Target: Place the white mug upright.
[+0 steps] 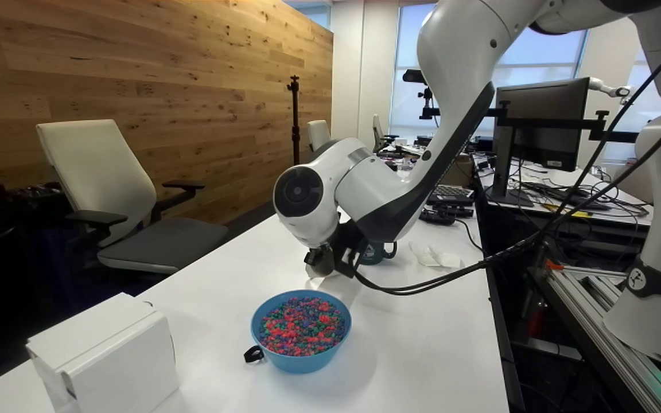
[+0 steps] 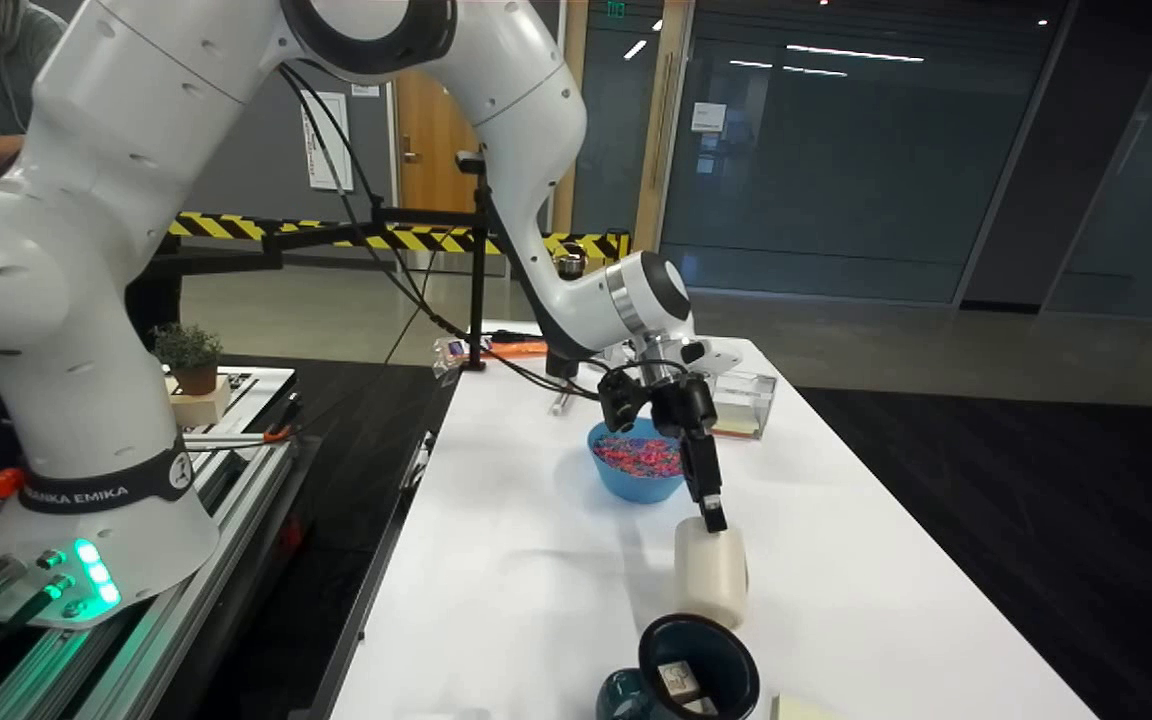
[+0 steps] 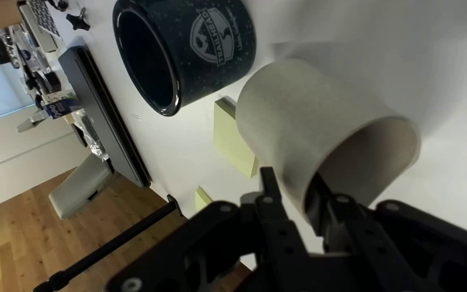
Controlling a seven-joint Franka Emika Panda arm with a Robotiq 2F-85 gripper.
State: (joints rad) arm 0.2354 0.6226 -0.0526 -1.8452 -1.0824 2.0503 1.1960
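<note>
The white mug (image 2: 709, 578) lies on its side on the white table, its mouth toward my gripper. In the wrist view the mug (image 3: 294, 109) shows its mouth at the lower right; no handle shows. My gripper (image 3: 292, 178) is partly open at the mug's rim. One finger is inside the mouth and one is outside the wall, with a gap visible between the fingers. In an exterior view the gripper (image 2: 713, 515) comes down at a slant onto the mug's near end. In an exterior view the gripper (image 1: 330, 261) mostly hides the mug.
A dark mug (image 3: 189, 52) stands close beside the white mug; small blocks show inside it in an exterior view. Yellow note pads (image 3: 233, 138) lie near both mugs. A blue bowl (image 1: 302, 364) of colourful bits stands on the mouth side. A white box (image 1: 118, 355) is farther along.
</note>
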